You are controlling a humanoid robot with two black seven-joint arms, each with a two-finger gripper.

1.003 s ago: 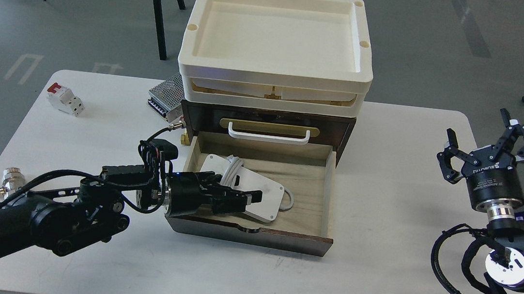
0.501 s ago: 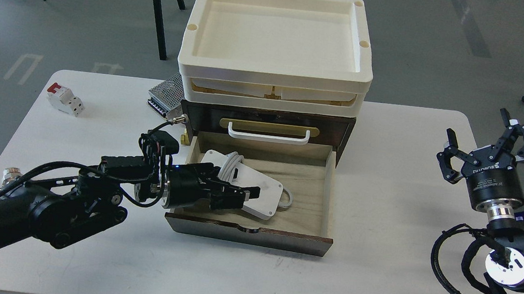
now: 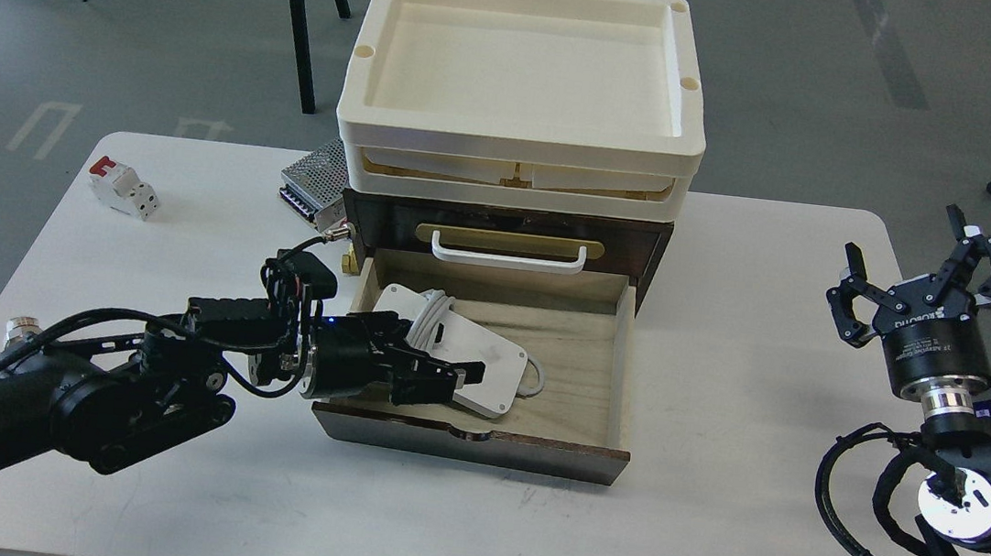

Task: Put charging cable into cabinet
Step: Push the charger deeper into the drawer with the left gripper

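Note:
The charging cable (image 3: 487, 355), a flat white brick with white cord wound round its middle, sits in the left half of the open pale-wood drawer (image 3: 583, 361) of the dark brown cabinet (image 3: 657, 249). My left gripper (image 3: 448, 374) reaches over the drawer's left wall, and its dark fingers are open at the brick's near left edge. The brick looks low in the drawer; I cannot tell if it rests on the floor. My right gripper (image 3: 922, 254) is open and empty, held above the table's right edge, far from the cabinet.
Cream trays (image 3: 519, 138) are stacked on the cabinet. A perforated metal power supply box (image 3: 312, 180) stands behind the cabinet's left corner. A white-and-red breaker block (image 3: 123, 186) lies far left. A small metal fitting (image 3: 15, 333) lies near the left edge.
My left gripper and the brick have shifted together slightly left and toward the drawer's near-left corner. The right arm has not moved.

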